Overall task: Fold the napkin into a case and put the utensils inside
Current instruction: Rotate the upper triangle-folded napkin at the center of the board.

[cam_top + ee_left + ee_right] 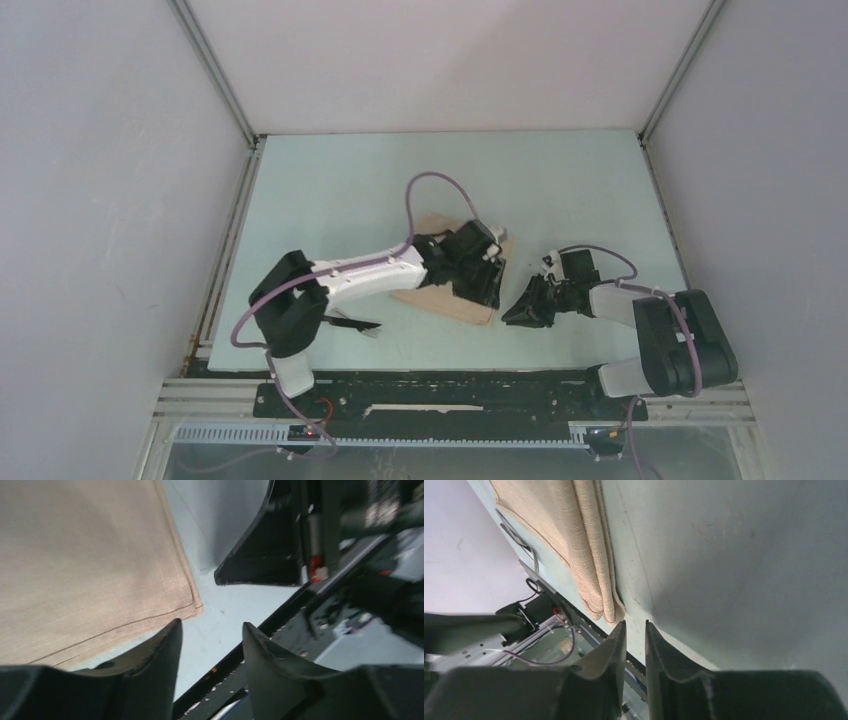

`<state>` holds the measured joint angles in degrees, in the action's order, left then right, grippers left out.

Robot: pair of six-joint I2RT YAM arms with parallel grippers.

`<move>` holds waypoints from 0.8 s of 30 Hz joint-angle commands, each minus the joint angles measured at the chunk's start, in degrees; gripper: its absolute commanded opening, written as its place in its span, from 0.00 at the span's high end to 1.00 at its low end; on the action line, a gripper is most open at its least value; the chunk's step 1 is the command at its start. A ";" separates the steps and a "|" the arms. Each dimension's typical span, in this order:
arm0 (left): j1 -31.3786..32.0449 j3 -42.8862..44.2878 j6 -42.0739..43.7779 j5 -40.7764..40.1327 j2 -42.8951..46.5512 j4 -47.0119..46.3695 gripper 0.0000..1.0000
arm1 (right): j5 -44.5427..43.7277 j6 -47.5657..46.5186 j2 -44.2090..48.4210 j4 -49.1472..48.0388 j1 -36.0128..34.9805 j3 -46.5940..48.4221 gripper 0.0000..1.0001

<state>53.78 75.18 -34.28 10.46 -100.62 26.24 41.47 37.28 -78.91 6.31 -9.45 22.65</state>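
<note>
Tan napkin (455, 303) corner sits beside left tool (212, 630) and right tool (634, 625), both parted, empty.

The white-and-black left robot arm (370, 272) is covering the middle of the folded tan-beige cloth napkin (455, 305) in the top view. In the left wrist view the napkin is running off the frame at 9 and 12 o'clock, and the dark hardware (350, 540) at 2 o'clock is blurring beyond telling. The slim dark utensils (352, 324) at the arm's 6 o'clock side are showing too small to tell apart.
</note>
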 commanded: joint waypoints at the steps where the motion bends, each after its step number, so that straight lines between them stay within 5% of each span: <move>1: 4.72 1.56 4.74 -6.98 -4.02 1.81 0.49 | 4.34 -1.67 -3.20 -2.47 0.33 1.34 0.76; 13: 6.17 4.47 4.35 -9.37 -11.03 2.98 0.62 | 2.89 -3.40 -3.19 -1.88 -1.62 1.43 0.73; 18: 6.72 5.21 4.18 -8.17 -11.99 2.95 0.57 | 3.03 -2.87 -4.59 -3.33 -2.51 1.43 0.72; 24: 7.30 5.44 4.03 -7.83 -12.95 3.19 0.62 | 3.45 -2.69 -5.39 -4.25 -2.88 1.43 0.72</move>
<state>60.42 78.67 -31.09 3.14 -112.64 29.34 45.06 35.05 -83.59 3.57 -11.70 22.90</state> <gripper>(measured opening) 0.407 0.280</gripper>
